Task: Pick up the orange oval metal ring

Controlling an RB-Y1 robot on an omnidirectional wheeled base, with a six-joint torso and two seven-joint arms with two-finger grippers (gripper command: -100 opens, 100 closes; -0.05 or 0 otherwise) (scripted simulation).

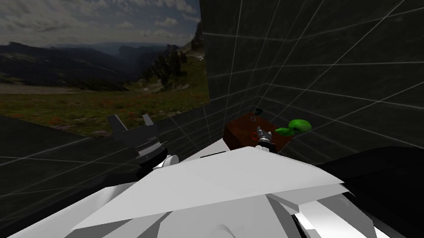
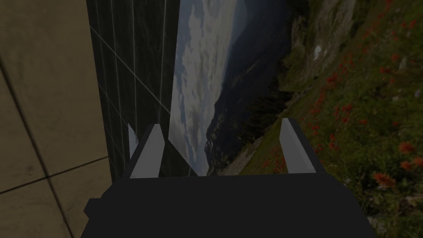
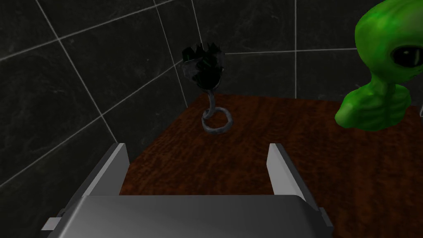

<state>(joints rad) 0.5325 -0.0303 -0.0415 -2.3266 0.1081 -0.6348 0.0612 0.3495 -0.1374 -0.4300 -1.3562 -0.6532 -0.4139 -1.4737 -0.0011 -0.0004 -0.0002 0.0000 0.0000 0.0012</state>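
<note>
Left gripper point(image 1: 129, 118): raised ahead of the robot's left shoulder, well apart from the table. Fingers spread wide, nothing between them. Idle by the look of it.

Table point(image 3: 256, 173): dark reddish-brown grained top, set into a corner of dark tiled wall point(image 3: 82, 62), ahead and to the robot's right.

Reddish speck point(image 1: 253, 135): on the table top in the head view, just beside the right gripper. Too small to tell shape or material.

Grey coiled piece point(image 3: 210, 84): a loop lying flat on the table, a thin stem rising from it to a ragged black head with green flecks. Stands upright near the far edge, ahead of the right gripper and apart from it.

Right gripper point(image 3: 196, 145): low over the near part of the table. Fingers wide apart, holding nothing, bare wood between them.

Green alien bust point(image 3: 380, 78): glossy, with a large black eye. Stands on the table to the gripper's right, apart from the coiled piece.

Orange oval ring: I cannot tell where it is. The reddish speck may be it. Colour, oval outline and metal finish are not confirmed.

Status: early. The working arm is at the table, nothing is grasped. Finding the ring, closing on it and lifting all remain.
</note>
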